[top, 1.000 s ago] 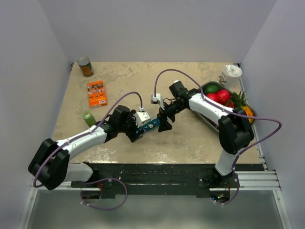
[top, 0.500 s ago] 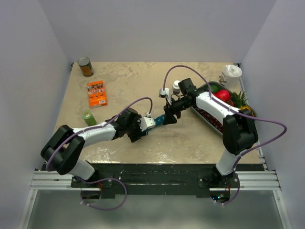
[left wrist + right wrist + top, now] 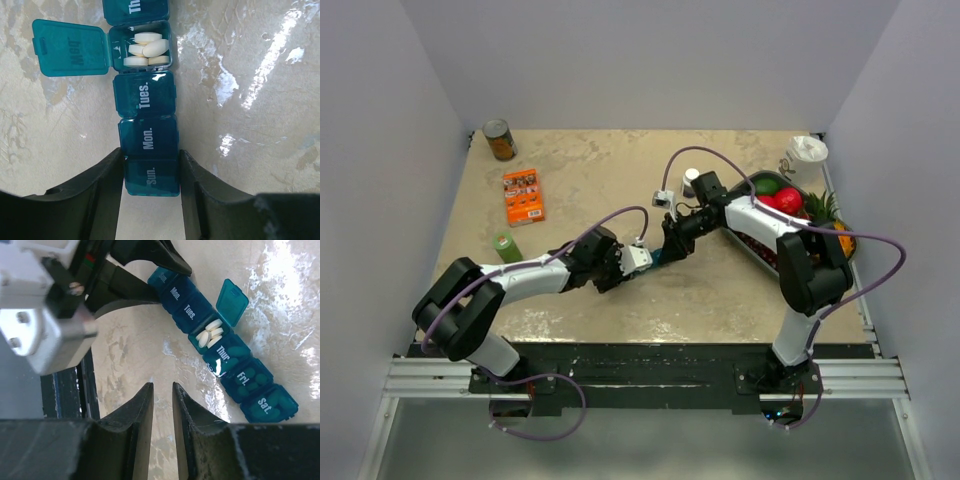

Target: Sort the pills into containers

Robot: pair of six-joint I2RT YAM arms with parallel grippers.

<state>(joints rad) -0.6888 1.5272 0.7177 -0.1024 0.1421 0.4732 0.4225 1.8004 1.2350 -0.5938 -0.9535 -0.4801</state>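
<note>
Teal organiser [image 3: 147, 100] farther right between left fingers [image 3: 97, 197], white-capped bottle [image 3: 691, 177] beyond.

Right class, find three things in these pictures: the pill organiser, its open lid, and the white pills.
pill organiser [image 3: 222, 354]: right wrist view, on the closed Thur. lid.
open lid [image 3: 70, 47]: left wrist view, middle of the flipped-out flap.
white pills [image 3: 150, 49]: left wrist view, on one pill in the open compartment.

- Overhead view: bright, even, soft shadows.
- Wrist views: white glare on the table [image 3: 270, 55] toward 2 o'clock — dark blur along 6.
</note>
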